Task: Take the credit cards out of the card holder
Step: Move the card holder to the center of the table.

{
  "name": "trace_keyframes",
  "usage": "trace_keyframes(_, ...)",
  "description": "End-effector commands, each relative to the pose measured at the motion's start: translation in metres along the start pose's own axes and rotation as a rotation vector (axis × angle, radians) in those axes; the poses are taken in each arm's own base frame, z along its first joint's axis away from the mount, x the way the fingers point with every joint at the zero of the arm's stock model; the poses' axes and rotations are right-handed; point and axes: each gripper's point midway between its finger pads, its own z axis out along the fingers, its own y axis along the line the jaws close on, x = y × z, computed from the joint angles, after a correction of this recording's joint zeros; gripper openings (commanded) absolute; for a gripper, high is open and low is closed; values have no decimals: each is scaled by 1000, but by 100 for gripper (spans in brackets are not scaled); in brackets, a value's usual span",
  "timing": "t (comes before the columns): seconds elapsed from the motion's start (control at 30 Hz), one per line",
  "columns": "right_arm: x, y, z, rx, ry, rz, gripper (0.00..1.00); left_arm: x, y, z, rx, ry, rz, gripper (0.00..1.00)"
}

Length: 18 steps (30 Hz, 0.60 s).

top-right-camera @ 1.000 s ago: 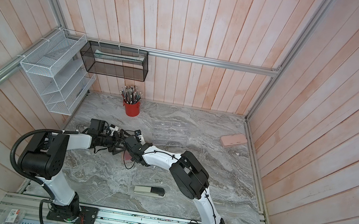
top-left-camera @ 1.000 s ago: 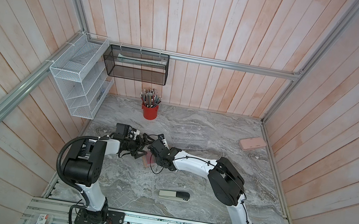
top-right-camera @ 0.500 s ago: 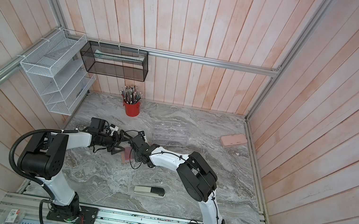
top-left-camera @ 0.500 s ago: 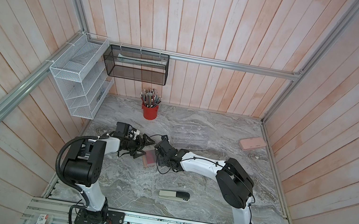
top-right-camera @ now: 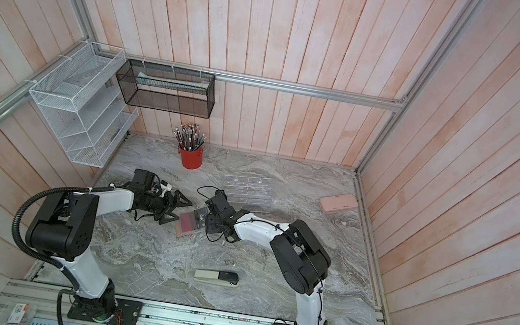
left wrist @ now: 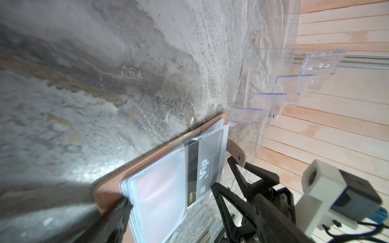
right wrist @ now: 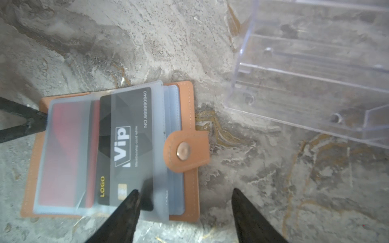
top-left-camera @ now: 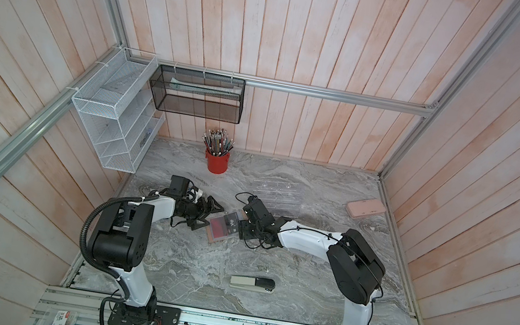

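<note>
Grey marbled tabletop [top-left-camera: 197, 261], both top views: the tan leather-look folding card holder [top-left-camera: 221, 232] lies open between the left gripper [top-left-camera: 210, 216] and the right gripper [top-left-camera: 241, 230], which covered it a second ago. Left wrist: jaws spread, one finger [left wrist: 113, 221] on its edge. Right wrist: jaws apart, empty. The black VIP card [right wrist: 126, 147], likely stiff and slick, sits inside its floppy clear sleeve.

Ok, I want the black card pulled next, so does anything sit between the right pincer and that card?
Only the clear sleeve: it lies over the black card inside the card holder. The right pincer hangs open, one fingertip at the card's corner. The snap tab lies beside the card, not across it.
</note>
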Motion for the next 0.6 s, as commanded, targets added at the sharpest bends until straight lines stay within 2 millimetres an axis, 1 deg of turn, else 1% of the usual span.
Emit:
trace_keyframes(0.0,-13,20,-13,-117,-31,5,71,6,0,2,-59,16,-3,93)
trace_keyframes(0.13,-23,26,-31,-196,-67,29,76,6,-7,2,-47,14,-5,93)
trace_keyframes(0.2,-28,24,-40,-246,-78,70,79,5,-9,2,-38,13,-6,93)
trace_keyframes(0.27,-30,24,-46,-298,-72,95,80,5,-11,2,-36,11,-5,93)
trace_keyframes(0.37,-31,23,-52,-387,-68,125,80,4,-11,1,-40,12,-2,93)
trace_keyframes(0.43,-32,27,-58,-475,-78,135,81,4,-10,2,-43,12,-2,93)
trace_keyframes(0.47,-32,30,-59,-523,-76,143,83,4,-10,2,-43,12,-3,93)
trace_keyframes(0.57,-30,37,-54,-584,-37,126,84,6,-7,3,-47,15,-7,93)
